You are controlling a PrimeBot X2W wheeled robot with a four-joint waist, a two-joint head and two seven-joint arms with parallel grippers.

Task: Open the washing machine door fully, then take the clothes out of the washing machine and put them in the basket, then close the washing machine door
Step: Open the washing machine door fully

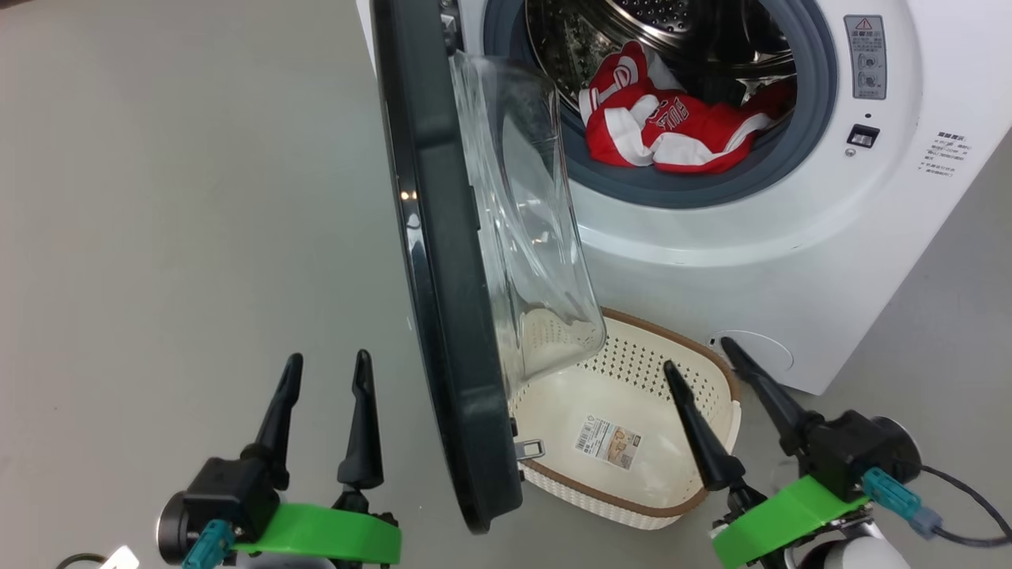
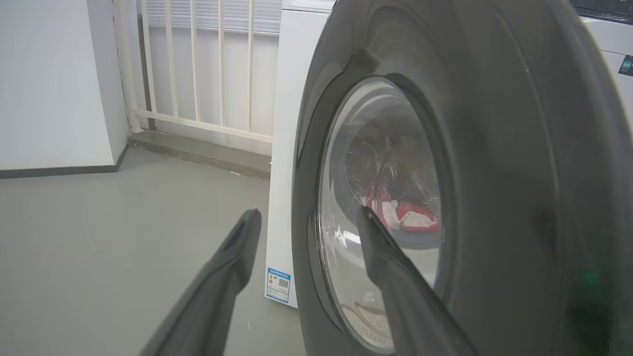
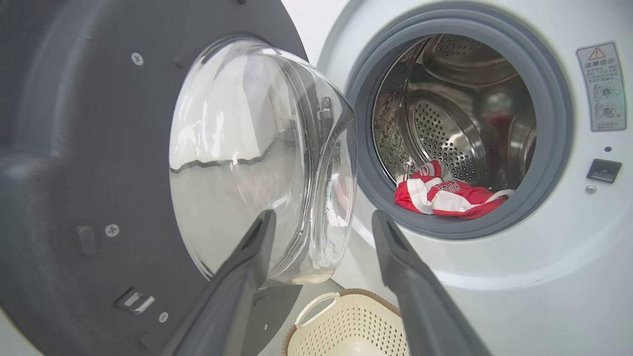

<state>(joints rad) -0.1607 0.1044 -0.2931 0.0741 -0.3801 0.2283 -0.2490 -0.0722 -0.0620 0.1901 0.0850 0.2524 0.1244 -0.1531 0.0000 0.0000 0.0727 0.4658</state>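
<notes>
Two grippers sit nearest us in the head view. The left gripper (image 1: pixel 328 357) is over the grey floor (image 1: pixel 158 197) with its fingers apart and nothing between them. The right gripper (image 1: pixel 698 353), likewise spread and empty, is in line with the right end of the basket (image 1: pixel 624 359). We find the basket on the floor just in front of the washing machine (image 1: pixel 711 269), with a label sticker (image 1: pixel 607 442) on its bottom. The washing machine door (image 1: pixel 443 276) stands partly open between the two grippers, edge-on to the head camera. Its glass bowl (image 1: pixel 522 221) overhangs the basket's left part.

The left wrist view adds the door's glossy outer face (image 2: pixel 494 173), the clothes (image 2: pixel 400 215) seen dimly through the glass, and a blue sticker (image 2: pixel 278 284) low on the cabinet corner. The right wrist view adds the door's inner face (image 3: pixel 99 148), with its screws and latch, and a basket handle (image 3: pixel 316 304) below.

Farthest away, the red-and-white clothes lie at the front of the steel drum (image 3: pixel 445 123), against the grey gasket (image 3: pixel 554 148).
</notes>
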